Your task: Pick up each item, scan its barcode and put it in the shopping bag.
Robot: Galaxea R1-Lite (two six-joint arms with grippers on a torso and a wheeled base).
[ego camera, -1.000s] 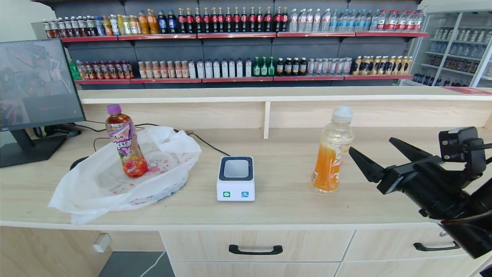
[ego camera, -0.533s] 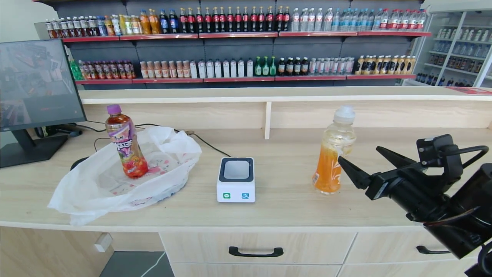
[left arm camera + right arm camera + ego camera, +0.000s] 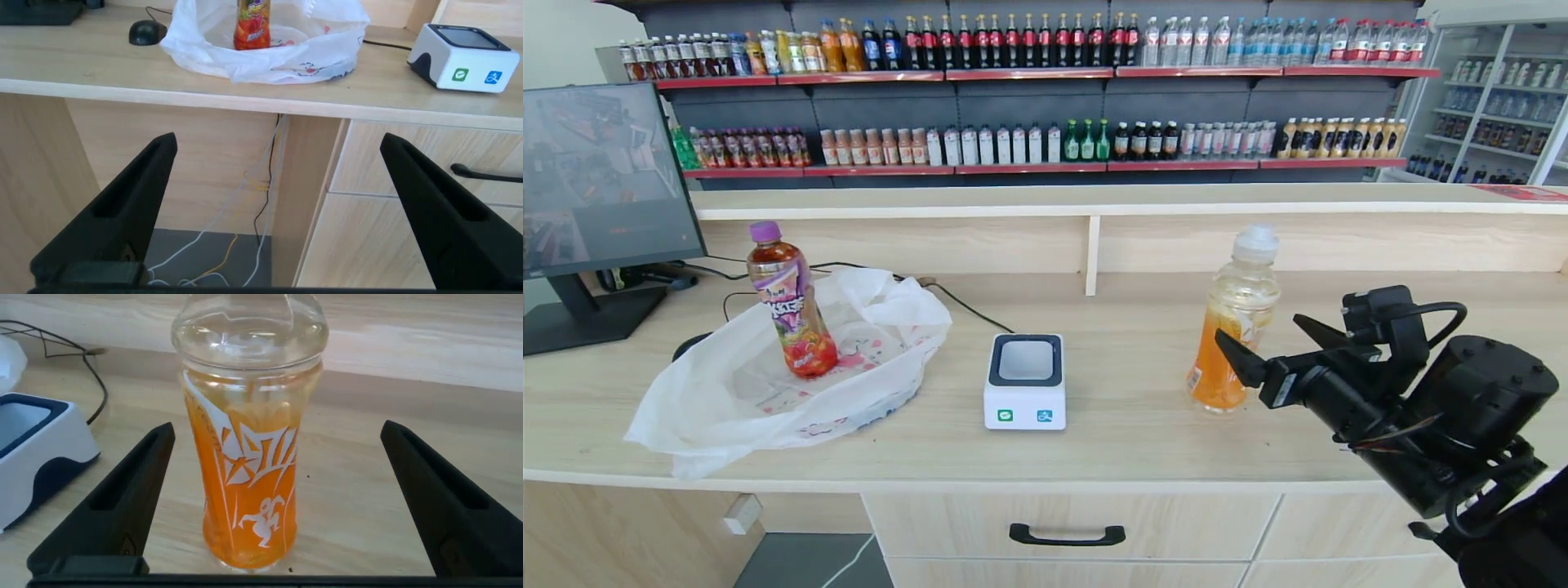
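Note:
An orange drink bottle [image 3: 1232, 318] with a white cap stands upright on the counter, right of centre. My right gripper [image 3: 1270, 347] is open just to its right, its fingers still short of the bottle. In the right wrist view the orange bottle [image 3: 249, 449] stands ahead of the wide-spread fingers [image 3: 114, 506]. A purple-capped red drink bottle [image 3: 791, 302] stands upright in the white shopping bag [image 3: 711, 400] at the left. The white scanner [image 3: 1024, 380] sits mid-counter. My left gripper [image 3: 278, 212] hangs open below the counter's front edge, holding nothing.
A monitor [image 3: 600, 180] stands at the far left with cables [image 3: 956, 304] running behind the bag. A raised wooden ledge [image 3: 1094, 212] bounds the counter's back. Drawers with black handles [image 3: 1066, 535] lie under the front edge. Stocked shelves fill the background.
My right gripper has moved left toward the orange bottle, its fingers still short of it. Bottle, bag and scanner have stayed put.

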